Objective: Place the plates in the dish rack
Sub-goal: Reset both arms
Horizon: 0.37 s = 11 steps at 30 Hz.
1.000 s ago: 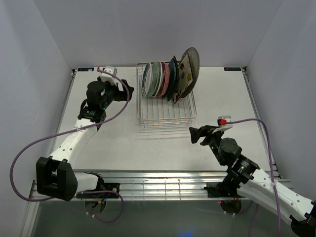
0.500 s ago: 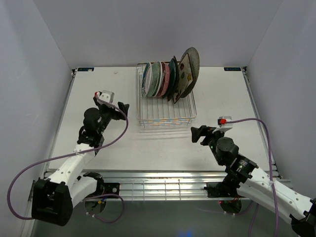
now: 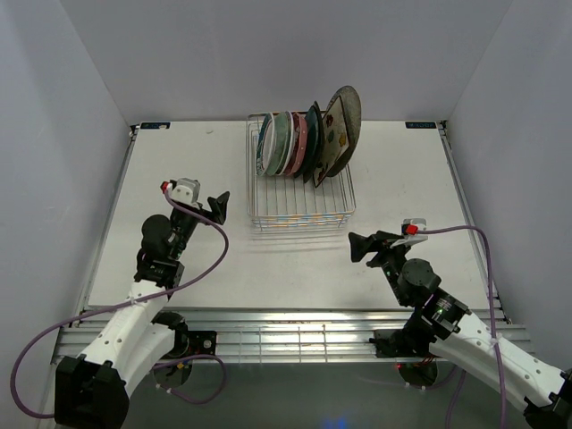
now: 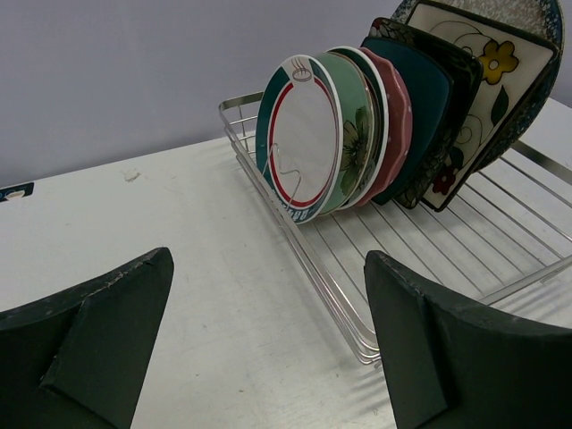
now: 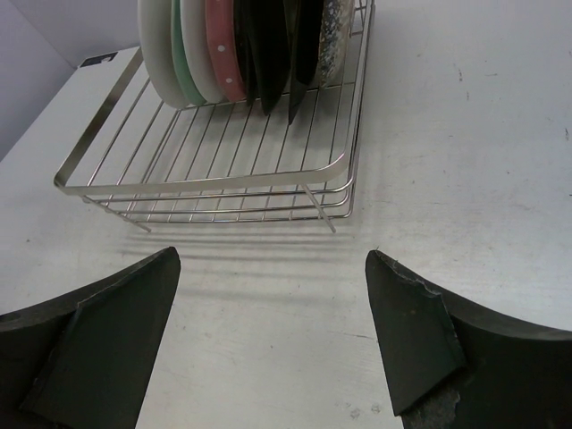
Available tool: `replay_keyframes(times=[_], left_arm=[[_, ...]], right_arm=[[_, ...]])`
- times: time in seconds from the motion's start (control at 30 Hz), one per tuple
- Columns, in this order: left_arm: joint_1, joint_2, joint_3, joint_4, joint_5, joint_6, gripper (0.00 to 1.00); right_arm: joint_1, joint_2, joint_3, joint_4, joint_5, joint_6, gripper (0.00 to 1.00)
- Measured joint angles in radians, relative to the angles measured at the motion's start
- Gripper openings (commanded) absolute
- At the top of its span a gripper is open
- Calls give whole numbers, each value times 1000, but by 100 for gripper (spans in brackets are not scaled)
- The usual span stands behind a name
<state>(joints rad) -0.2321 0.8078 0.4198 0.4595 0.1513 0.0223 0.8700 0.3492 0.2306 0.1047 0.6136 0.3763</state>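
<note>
The left arm's (image 3: 161, 246) jaws stand wide apart and hold nothing. Its wrist view shows the two dark fingers (image 4: 85, 344) at either side, with bare desk (image 3: 402, 170) between them. These jaws hover above the desk, to the left of the dish rack (image 3: 299, 214) and apart from it, pointing toward it.

The right arm's (image 3: 420, 281) jaws are likewise spread wide and empty. They sit over bare desk near the rack's front right corner, clear of the wire. Their wrist view looks along the rack's open wire floor (image 5: 223, 183) toward the plates.

All eight plates stand on edge in the far half of the rack, packed in one row and leaning rightward. From the left:
- the white teal-rimmed round plate (image 4: 299, 134)
- the mint floral round plate (image 4: 356, 147)
- the white-rimmed round plate
- the pink dotted scalloped plate (image 4: 398, 116)
- the teal square plate (image 4: 424, 107)
- the black floral square plate (image 4: 447, 170)
- the cream floral square plate (image 4: 487, 89)
- the speckled grey round plate (image 3: 349, 103), which tilts out past the rack's right edge

The near half of the rack holds no plate. A purple cable (image 3: 206, 259) loops from each wrist back to its arm.
</note>
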Motion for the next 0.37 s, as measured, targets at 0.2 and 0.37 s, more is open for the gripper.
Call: replay_keyframes(times=[0.2,0.37], left_arm=[[0,3,0,5,8,4,98],[0,13,0,5,11,4,98]], right_arm=[[0,-2,0,4,0,-10,90],[0,-1,0,10,-7,-15,90]])
